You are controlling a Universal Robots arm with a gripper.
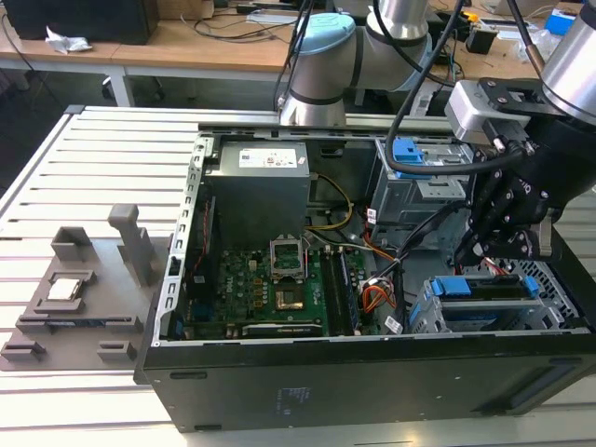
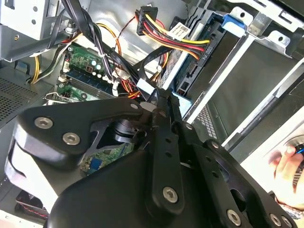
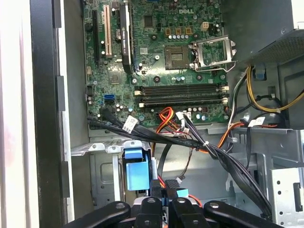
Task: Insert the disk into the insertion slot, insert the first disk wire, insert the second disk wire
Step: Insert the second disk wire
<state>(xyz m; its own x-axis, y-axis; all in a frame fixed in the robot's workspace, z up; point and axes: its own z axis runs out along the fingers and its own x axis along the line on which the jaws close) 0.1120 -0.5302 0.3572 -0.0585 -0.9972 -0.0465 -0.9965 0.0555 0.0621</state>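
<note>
Gripper [image 1: 491, 244]: black, lowered into the open computer case [image 1: 372, 391] on the exterior view's right, just above the low drive cage.
Fingers [image 2: 164, 107]: pressed together in the second wrist view, tips pinching a small light-blue plug; no gap visible between the tips. In the first wrist view, tips [image 3: 164, 190] also close together around a blue piece.
First disk wire [image 2: 148, 89]: thin cable with blue plug end, held at the fingertips, plug just beside the rear edge of the disk.
Disk [image 2: 187, 64]: already seated in the bay, blue carrier edge visible, directly beyond the fingertips; in the exterior view blue carrier [image 1: 480, 286] just below the fingers.
Insertion slot [image 1: 447, 317]: low grey perforated cage, under and around the disk, beneath the fingers.
Second disk wire [image 2: 171, 40]: red, orange, yellow and black bundle with black plug [image 2: 146, 19], above the disk's edge, a little apart from the fingertips, not gripped; cannot tell if plugged in.
Taller cage with blue latch [image 1: 402, 154]: behind the gripper, well apart from the fingers.
Motherboard [image 3: 161, 61]: beyond the fingertips in the first wrist view, past a bundle of black cables [image 3: 190, 142].
Hand [image 2: 289, 168]: a person's, at the edge of the second wrist view, apart from the fingers.
</note>
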